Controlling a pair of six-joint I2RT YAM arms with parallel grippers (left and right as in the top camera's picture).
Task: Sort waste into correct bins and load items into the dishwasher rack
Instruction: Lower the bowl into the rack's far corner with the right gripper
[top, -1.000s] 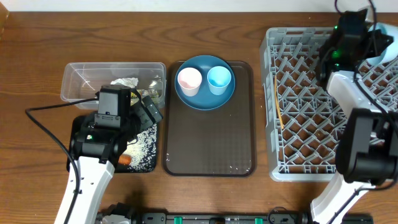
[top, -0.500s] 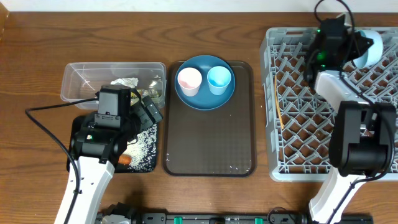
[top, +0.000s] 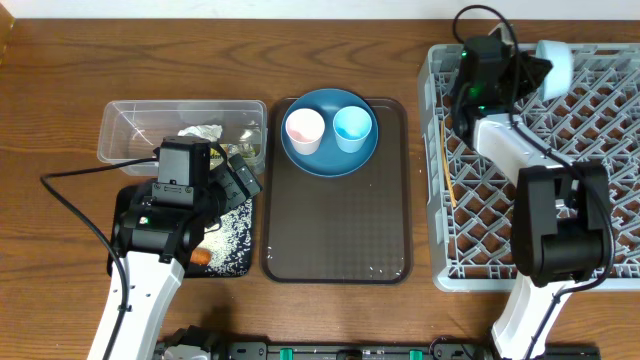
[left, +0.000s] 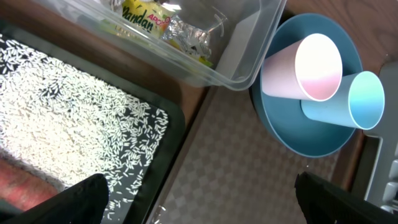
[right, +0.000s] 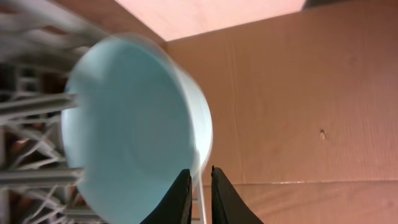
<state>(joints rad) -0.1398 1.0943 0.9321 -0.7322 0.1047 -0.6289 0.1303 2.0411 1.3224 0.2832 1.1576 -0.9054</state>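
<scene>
The blurred right wrist view shows the bowl (right: 134, 124) pinched by its rim. The right gripper (right: 199, 190) is closed to a narrow slit on that rim, with the bowl's light-blue inside turned toward the camera. What is given only from overhead is the setting. The bowl (top: 556, 64) is carried on its side over the far edge of the rack (top: 600, 200), just right of the gripper. The right arm is stretched long across the rack, wrist turned sideways. The chopsticks (top: 446, 160) are laid along the rack's left edge, left of that gripper and nearer the robot.

In the left wrist view, the left gripper (left: 199, 186) is spread wide, with nothing between its fingers. Rice (left: 74, 124) is scattered on the black tray (left: 175, 124) to its left, with the carrot (left: 25, 190) (badly blurred) by the left finger. Ahead of it, the wrapper (left: 146, 18) is seen in the clear tub (left: 245, 43). Ahead and to the right, the pink cup (left: 305, 68) and light-blue cup (left: 354, 102) lie on the plate (left: 292, 134). The napkin (top: 200, 132) is caught only from overhead, inside the tub. The left arm is bent over the black tray.
</scene>
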